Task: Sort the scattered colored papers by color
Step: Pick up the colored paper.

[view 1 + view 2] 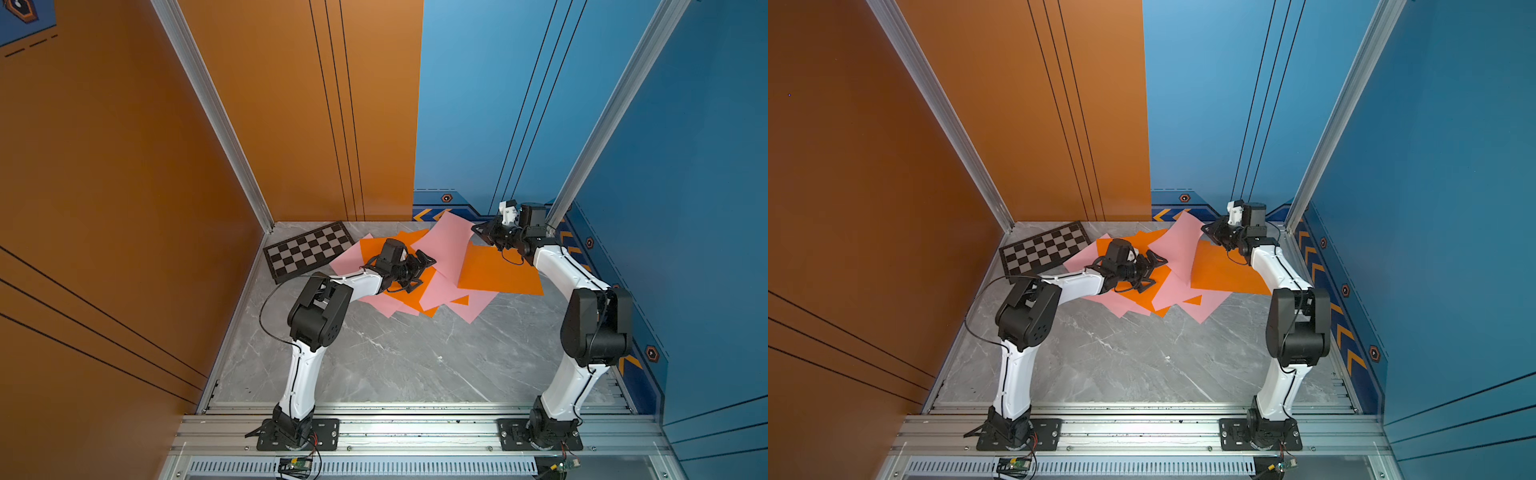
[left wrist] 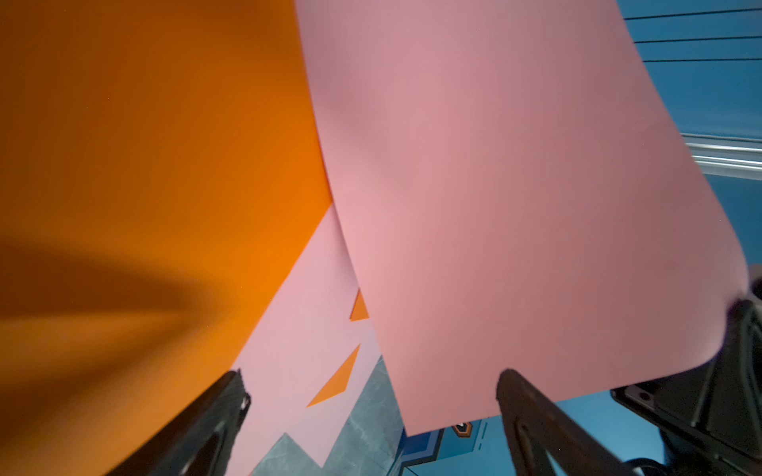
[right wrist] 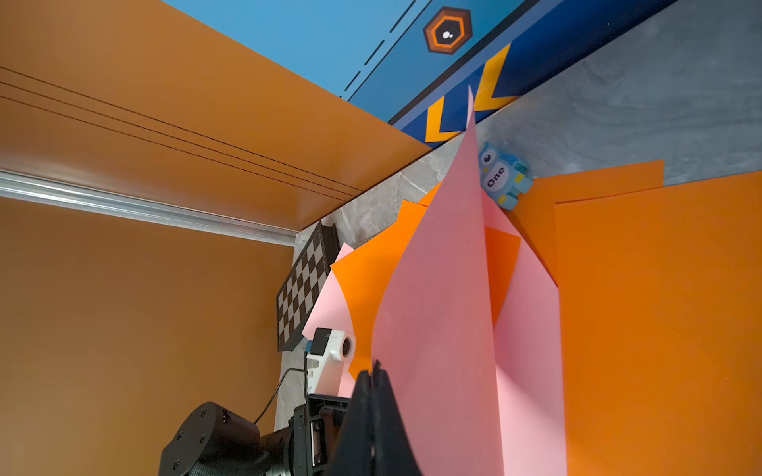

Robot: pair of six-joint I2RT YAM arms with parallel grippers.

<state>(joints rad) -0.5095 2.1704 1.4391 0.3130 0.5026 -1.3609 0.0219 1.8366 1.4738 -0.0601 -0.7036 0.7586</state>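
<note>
Grey marble-look table [image 1: 395, 365] inside enclosure. Orange wall [image 1: 104, 166] on left and back-left, blue wall [image 1: 685, 166] on right and back-right, 2 aluminium posts [image 1: 216, 112] at far corners. Colored papers [image 1: 498, 270], pink and orange, overlap in loose pile at far middle of table. Checkered board [image 1: 309, 249] beside pile, far-left corner. Right end effector [image 1: 478, 230] pinched shut on corner of pink sheet [image 1: 449, 241]; sheet lifted, curling. Left end effector [image 1: 424, 272] spread wide above pile, holding nothing.

The right gripper [image 3: 374, 371], jaws closed, pinches the edge of a curling pink sheet [image 3: 437, 296]; beyond the jaws, a blue owl toy [image 3: 501, 177] lies beside orange sheets [image 3: 659, 309].
</note>
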